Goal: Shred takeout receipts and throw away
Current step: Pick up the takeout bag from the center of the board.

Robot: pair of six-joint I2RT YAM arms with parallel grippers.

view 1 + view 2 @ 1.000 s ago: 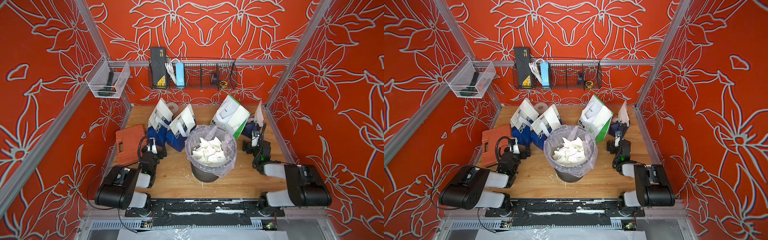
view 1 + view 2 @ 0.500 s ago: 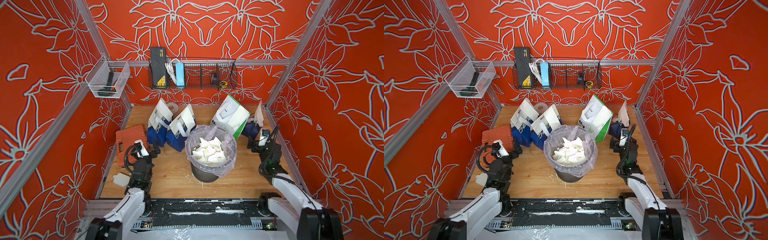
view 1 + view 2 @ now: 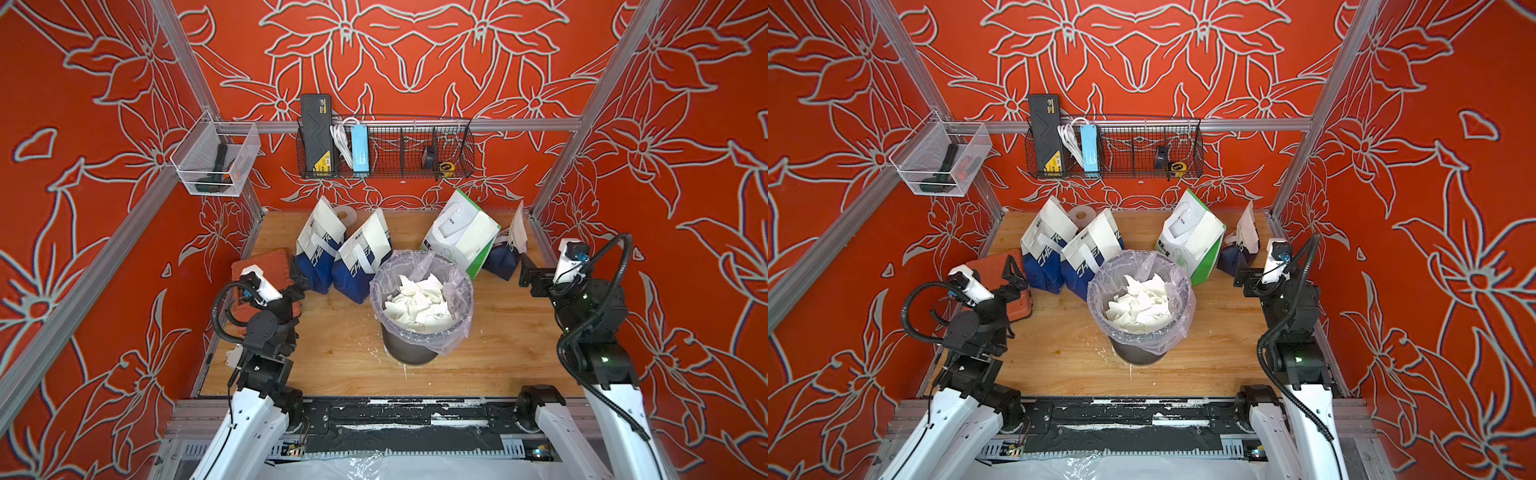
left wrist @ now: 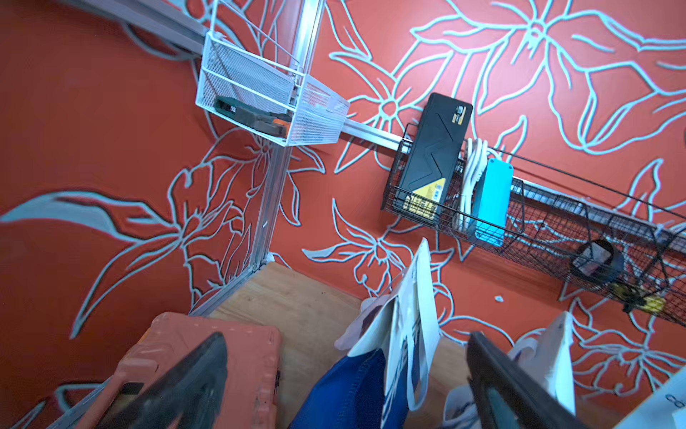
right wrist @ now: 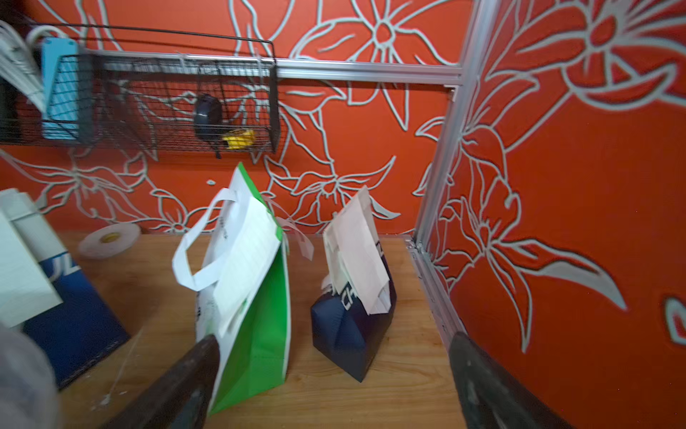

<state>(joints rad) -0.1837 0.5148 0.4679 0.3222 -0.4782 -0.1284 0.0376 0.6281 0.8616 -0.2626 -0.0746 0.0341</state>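
Receipt scraps [image 3: 417, 305] lie binned; left hand [image 3: 300, 280] and right hand [image 3: 524, 275], aloft, gape wide.

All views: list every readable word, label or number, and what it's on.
"CHE", cut off: white-and-blue paper bag nearest the side wall.
"CHE", cut off: second white-and-blue paper bag beside it.
"TEA": white-and-green paper bag.
"CH", cut off: dark blue paper bag near the corner.
Too blurred or small to read: yellow label on the black plastic case, grey print on the white paper receipt, small characters on the bags.
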